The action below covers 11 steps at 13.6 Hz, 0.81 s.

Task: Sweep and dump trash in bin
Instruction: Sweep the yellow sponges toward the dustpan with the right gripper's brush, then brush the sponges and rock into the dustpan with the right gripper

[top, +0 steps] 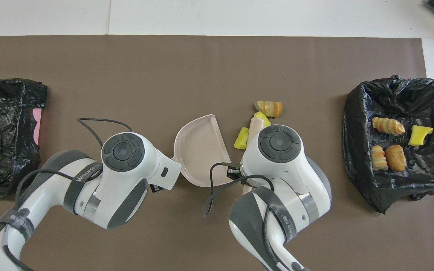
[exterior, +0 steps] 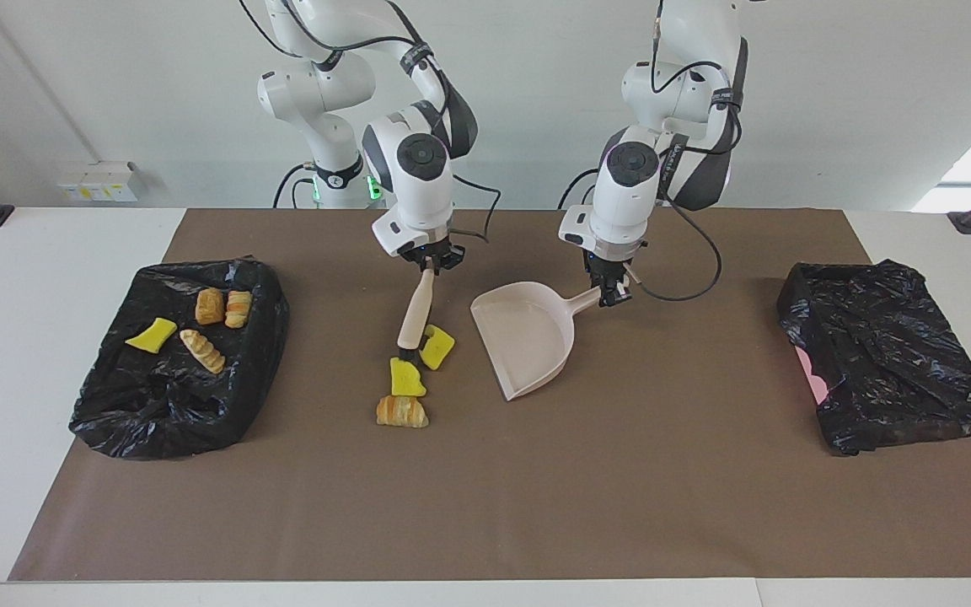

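Broad brown paper mat [exterior: 485,497] spread over a white table [exterior: 39,278], nearly end to end. At the right arm's end, a black plastic bag-lined bin [exterior: 115,413] lying open, with one yellow sponge piece [exterior: 151,335] and three tan bread-like chunks [exterior: 203,350] resting inside it. At the left arm's end, a second crumpled black bag [exterior: 890,354] with a sliver of pink showing at its edge. Near the middle of the mat, a pale pink plastic dustpan [exterior: 528,337], mouth turned toward the right arm's end, handle clamped in the left gripper [exterior: 610,293], fingers closed tight on it. Just beside the dustpan's mouth, a small hand brush with a light wooden handle [exterior: 415,310] and dark bristles, tilted, bristle end down on the mat, top of the handle pinched firmly in the right gripper [exterior: 428,263]. Loose trash gathered at the brush head, between the bin and the dustpan but much closer to the dustpan: one bright yellow sponge lump [exterior: 437,346] touching the bristles on the dustpan side, a second yellow sponge lump [exterior: 406,378] just farther from the robots, and touching that one, an orange-brown striped bread chunk [exterior: 402,412] farthest out. From overhead, right wrist covering most of the brush, with the same three lumps [top: 268,108] showing past it.
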### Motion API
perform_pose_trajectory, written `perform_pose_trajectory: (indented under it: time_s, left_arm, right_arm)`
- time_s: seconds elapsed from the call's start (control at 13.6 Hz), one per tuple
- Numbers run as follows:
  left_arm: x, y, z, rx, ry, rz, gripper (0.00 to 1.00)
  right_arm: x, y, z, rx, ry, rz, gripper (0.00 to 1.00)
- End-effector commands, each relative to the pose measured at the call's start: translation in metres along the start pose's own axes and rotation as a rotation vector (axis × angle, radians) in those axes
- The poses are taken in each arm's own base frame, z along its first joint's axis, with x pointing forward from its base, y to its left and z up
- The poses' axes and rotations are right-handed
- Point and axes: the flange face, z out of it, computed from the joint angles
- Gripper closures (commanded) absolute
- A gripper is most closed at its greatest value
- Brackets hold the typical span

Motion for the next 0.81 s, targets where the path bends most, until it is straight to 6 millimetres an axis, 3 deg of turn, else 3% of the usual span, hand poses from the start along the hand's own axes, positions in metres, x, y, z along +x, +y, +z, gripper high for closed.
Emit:
perform_pose_trajectory:
  time_s: [0.0, 0.22, 0.59, 0.74]
  left_arm:
    - [-0.004, 0.004, 0.001, 0.025, 0.004, -0.010, 1.00]
    - [-0.004, 0.003, 0.001, 0.025, 0.005, -0.016, 1.00]
    - [-0.005, 0.001, 0.000, 0.029, 0.010, -0.034, 1.00]
    - [-0.004, 0.001, 0.000, 0.033, 0.016, -0.065, 1.00]
  right_arm:
    - [0.023, 0.002, -0.038, -0.011, -0.030, -0.048, 1.00]
    - [0.055, 0.040, -0.060, -0.095, 0.024, -0.138, 1.00]
    - [0.116, 0.115, -0.043, -0.197, 0.041, -0.392, 1.00]
    - [0.134, 0.126, -0.021, -0.252, 0.029, -0.478, 1.00]
